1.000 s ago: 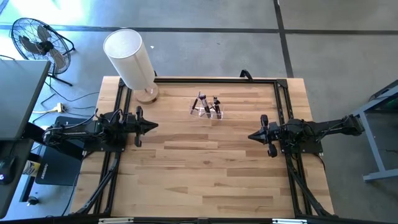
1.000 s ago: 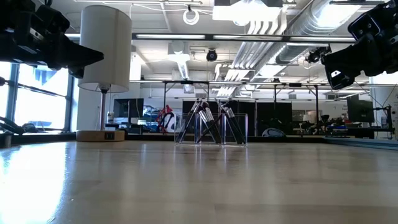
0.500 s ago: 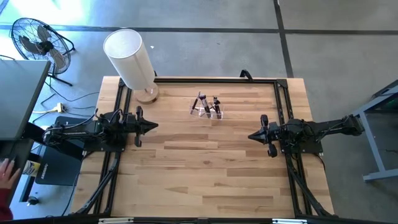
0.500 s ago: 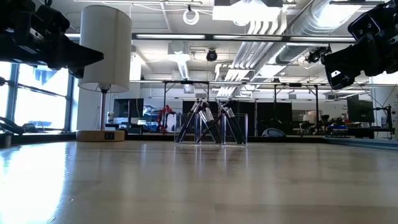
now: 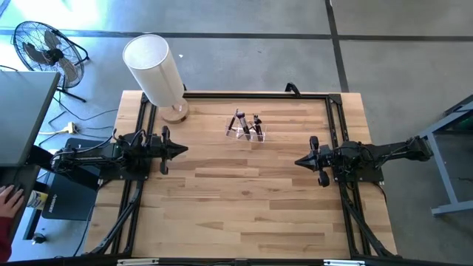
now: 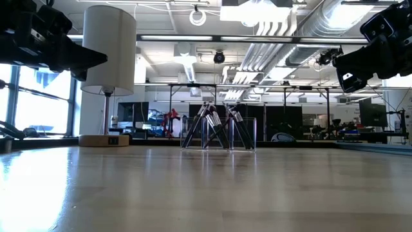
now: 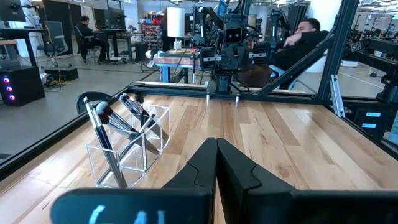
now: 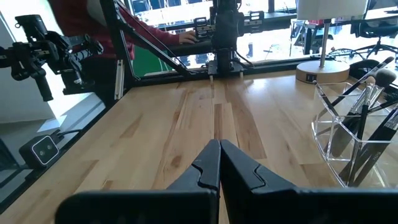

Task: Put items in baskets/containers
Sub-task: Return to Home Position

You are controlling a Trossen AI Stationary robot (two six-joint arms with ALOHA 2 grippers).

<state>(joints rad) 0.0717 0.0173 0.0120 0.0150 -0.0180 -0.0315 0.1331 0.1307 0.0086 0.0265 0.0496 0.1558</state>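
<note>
The clear boxy holder (image 5: 248, 133) stands toward the table's far edge, about midway between the arms, also in the low view (image 6: 219, 134). Several dark-handled brushes (image 7: 118, 127) stand leaning inside it with their bristle tips up, handle ends on its floor; the right wrist view shows them too (image 8: 367, 134). My left gripper (image 5: 185, 148) hovers shut above the table's left side, nearer than the holder. My right gripper (image 5: 297, 160) hovers shut above the right side. Neither touches anything.
A lamp with a tall white cylinder shade (image 5: 154, 70) and round wooden base (image 5: 175, 111) stands at the far left corner. A black frame rail (image 5: 244, 94) runs along the far edge. A person's hand (image 5: 9, 198) shows off the table's left.
Both arms and the holder with its brushes have kept still. A person's hand has come into the high view at the left, beyond the table.
</note>
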